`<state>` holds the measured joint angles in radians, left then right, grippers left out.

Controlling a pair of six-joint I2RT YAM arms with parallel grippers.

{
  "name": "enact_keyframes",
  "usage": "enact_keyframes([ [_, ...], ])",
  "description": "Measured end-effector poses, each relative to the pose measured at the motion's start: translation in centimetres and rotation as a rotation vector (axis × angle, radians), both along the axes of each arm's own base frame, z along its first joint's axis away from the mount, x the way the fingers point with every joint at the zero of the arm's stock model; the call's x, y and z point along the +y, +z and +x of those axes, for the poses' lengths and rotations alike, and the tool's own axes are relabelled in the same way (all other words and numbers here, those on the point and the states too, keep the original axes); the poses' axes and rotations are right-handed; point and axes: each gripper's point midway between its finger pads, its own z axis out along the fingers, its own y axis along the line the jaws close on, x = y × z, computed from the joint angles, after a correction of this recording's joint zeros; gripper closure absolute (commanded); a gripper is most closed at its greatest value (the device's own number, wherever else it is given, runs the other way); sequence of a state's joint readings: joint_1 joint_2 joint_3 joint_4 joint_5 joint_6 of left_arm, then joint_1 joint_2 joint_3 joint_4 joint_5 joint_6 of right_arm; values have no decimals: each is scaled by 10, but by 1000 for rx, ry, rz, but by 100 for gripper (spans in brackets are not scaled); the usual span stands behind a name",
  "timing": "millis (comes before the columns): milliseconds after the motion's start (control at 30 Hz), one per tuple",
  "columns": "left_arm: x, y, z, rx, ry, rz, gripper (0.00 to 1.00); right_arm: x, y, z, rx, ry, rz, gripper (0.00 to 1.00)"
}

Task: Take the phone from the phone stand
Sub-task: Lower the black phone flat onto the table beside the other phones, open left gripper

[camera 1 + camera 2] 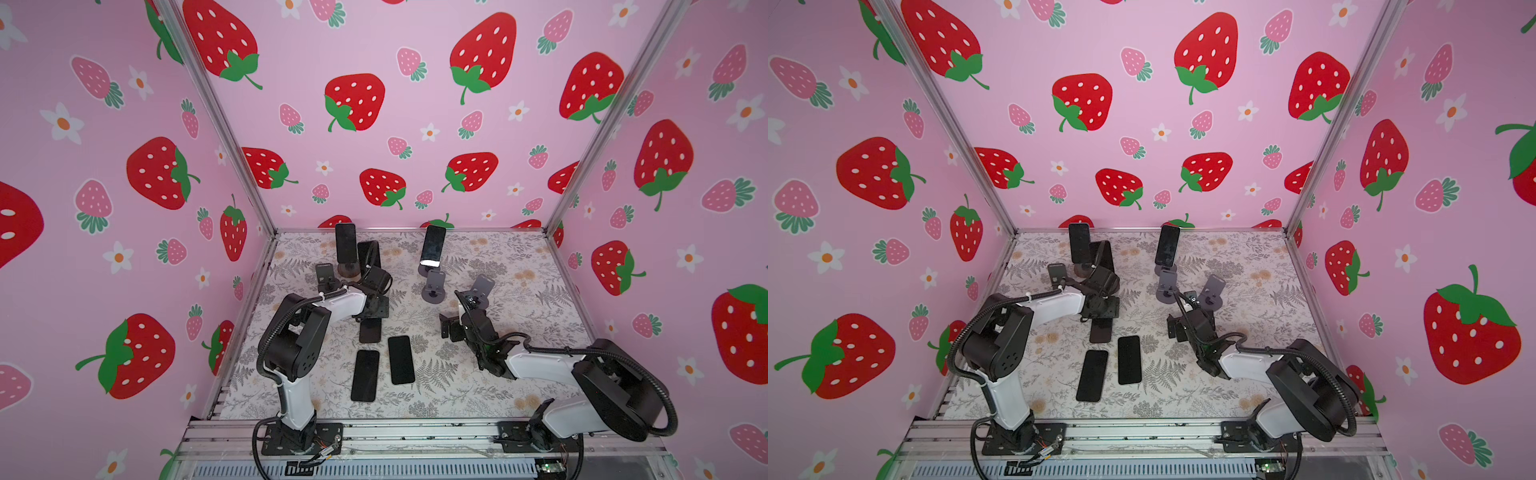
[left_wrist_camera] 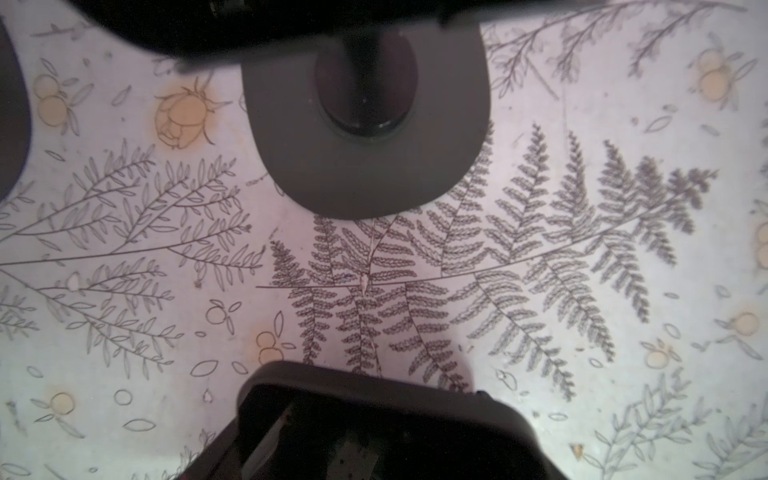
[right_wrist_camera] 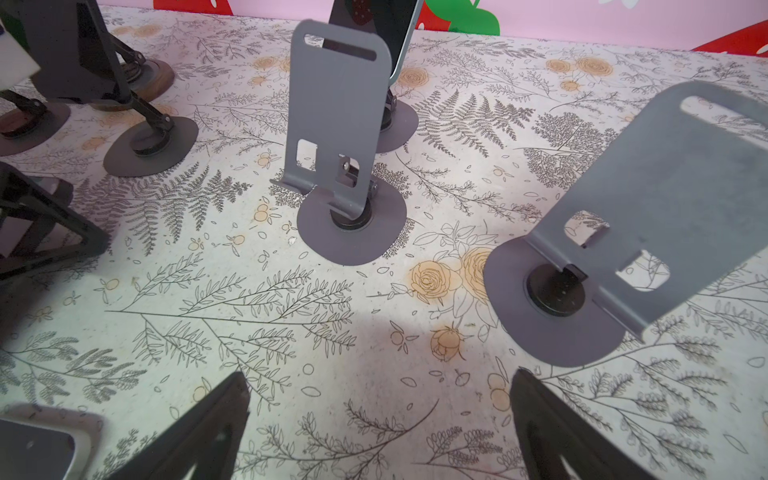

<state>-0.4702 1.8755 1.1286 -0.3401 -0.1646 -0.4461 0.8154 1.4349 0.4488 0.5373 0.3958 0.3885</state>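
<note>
Strawberry-print pink walls (image 1: 374,104) box in a fern-patterned surface (image 1: 457,395). We judge the job partly done: two phones (image 1: 401,359) lie flat near 6 o'clock, and our left hand (image 1: 373,311) pinches a third phone (image 1: 370,332) low at centre, off the stand (image 2: 365,166) beside it. More phones (image 1: 432,247) sit propped on stands (image 1: 348,271) at 11 and 1 o'clock, so work is left. Our right hand (image 3: 376,374) hangs spread and empty at 3 o'clock, facing bare stands (image 3: 340,104).
</note>
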Motion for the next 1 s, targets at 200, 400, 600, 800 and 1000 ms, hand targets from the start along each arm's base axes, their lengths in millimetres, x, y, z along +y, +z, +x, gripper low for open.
enact_keyframes([
  [200, 0, 0, 0, -1, -3, 0, 24, 1, 0, 0, 2, 3, 1, 0],
  [400, -1, 0, 2, -8, -3, -14, 23, 1, 0, 0, 2, 4, 1, 0],
  [600, -1, 1, 3, -16, -3, -30, 23, 1, 0, 0, 3, 4, 1, 0],
  [800, -1, 1, 3, -22, -3, -37, 23, 1, -1, -1, 4, 5, 0, 0],
  [1000, -1, 1, 3, -25, -3, -39, 22, 1, -1, -1, 6, 9, 2, 0],
])
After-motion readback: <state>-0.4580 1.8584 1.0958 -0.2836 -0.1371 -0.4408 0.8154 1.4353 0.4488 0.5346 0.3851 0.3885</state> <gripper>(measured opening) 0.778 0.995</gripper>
